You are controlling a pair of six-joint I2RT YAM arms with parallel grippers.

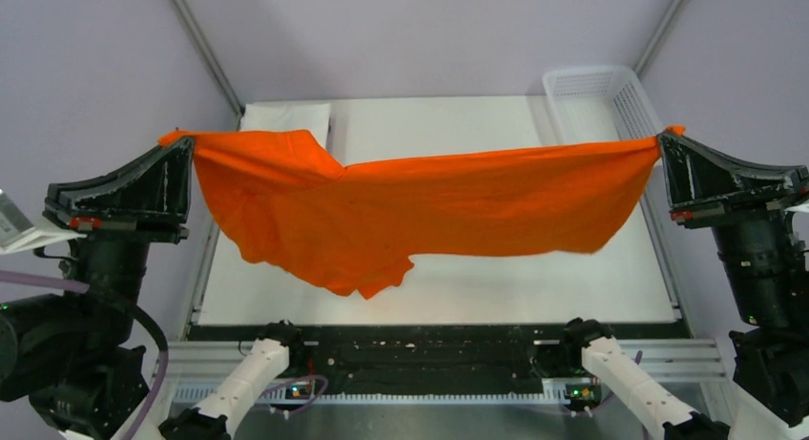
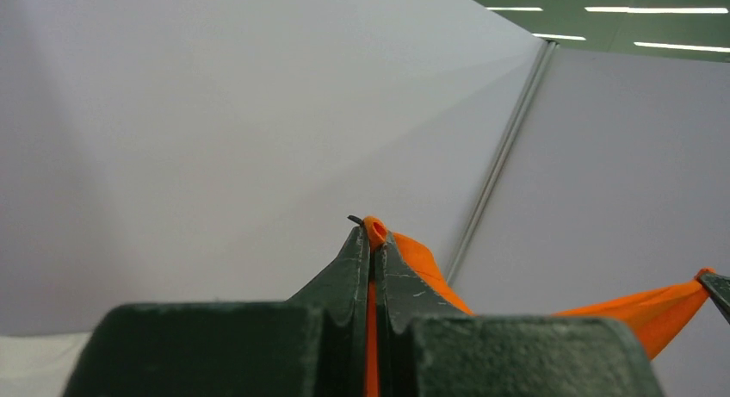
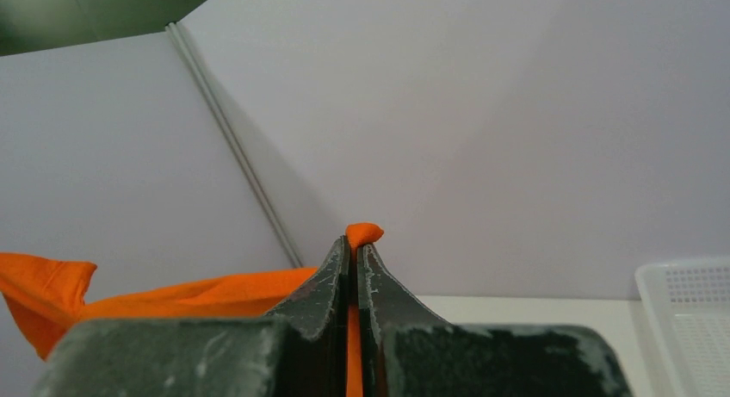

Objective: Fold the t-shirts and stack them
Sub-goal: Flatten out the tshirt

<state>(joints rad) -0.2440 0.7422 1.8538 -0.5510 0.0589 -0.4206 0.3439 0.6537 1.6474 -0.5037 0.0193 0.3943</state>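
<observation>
Pale lilac walls close in on a white table (image 1: 477, 280) on three sides. An orange t-shirt (image 1: 420, 211) hangs in the air above the table, lifted clear of it and pulled out wide from the table's left edge to its right edge. Its top hem runs nearly straight between the two grips, with a small step near the left end. The body sags below in loose folds, deepest over the table's left half, where a crumpled corner droops lowest.

The left tool (image 1: 188, 142) is pinched on the shirt's left end, above the table's left edge. In the left wrist view its fingers are pressed together, with a nub of orange cloth poking out at the tips (image 2: 371, 242). The right tool (image 1: 663, 136) is clamped the same way on the shirt's right end, above the table's right edge. The right wrist view shows its fingers closed on a small orange tuft (image 3: 354, 252).

Both arms are raised high and spread wide. Their wrists sit outside the table's side edges and their fingers point inward and toward the table's far side. Their white lower links rise from the bases at the table's near edge.

A folded white t-shirt (image 1: 286, 115) lies flat at the table's far left corner, behind the hanging cloth. A white mesh basket (image 1: 625, 94) sits at the table's far right corner, just beyond the right tool. The table's near half, under the shirt, shows bare white surface.
</observation>
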